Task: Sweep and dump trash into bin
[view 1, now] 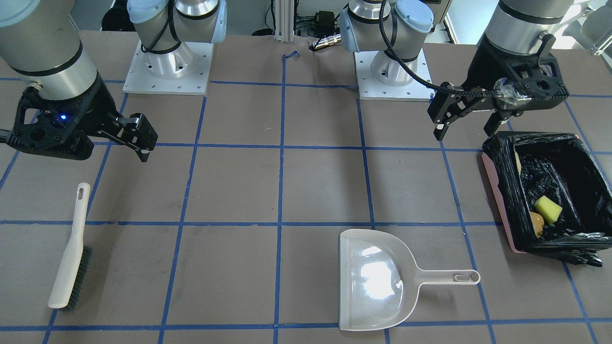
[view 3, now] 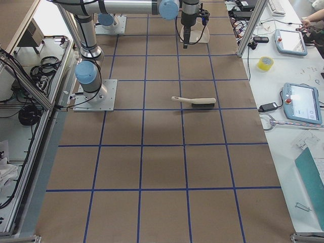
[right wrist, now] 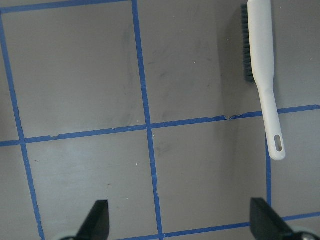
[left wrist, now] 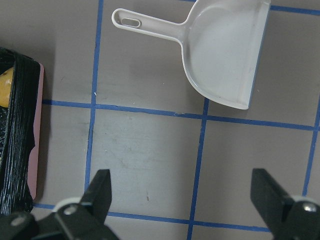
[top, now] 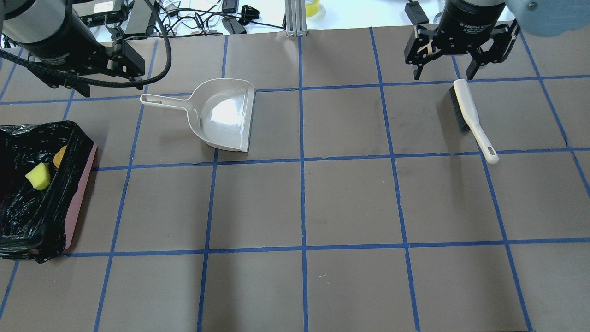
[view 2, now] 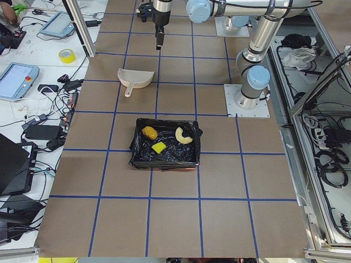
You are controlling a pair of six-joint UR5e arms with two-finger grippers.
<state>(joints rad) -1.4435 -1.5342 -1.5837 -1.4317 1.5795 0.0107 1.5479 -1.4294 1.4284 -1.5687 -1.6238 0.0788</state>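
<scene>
The pink-sided bin (view 1: 497, 184) with its black bag stands at the table's left end, also in the overhead view (top: 85, 177). Inside it lie the yellow sponge wedge (view 1: 547, 209), the golden-brown lump (view 1: 535, 223) and the cream crescent piece (view 2: 183, 136). The grey dustpan (top: 226, 115) lies empty on the table. The brush (top: 470, 115) lies flat on my right side. My left gripper (left wrist: 185, 200) is open and empty, above the table between bin and dustpan. My right gripper (right wrist: 180, 225) is open and empty, hovering beside the brush (right wrist: 262, 60).
The brown table has a grid of blue tape lines. Both arm bases (view 1: 167, 62) (view 1: 394, 71) stand at the robot's edge. Cables and devices lie past the far edge (top: 184, 18). Tablets and a tape roll sit on side benches (view 2: 67, 55).
</scene>
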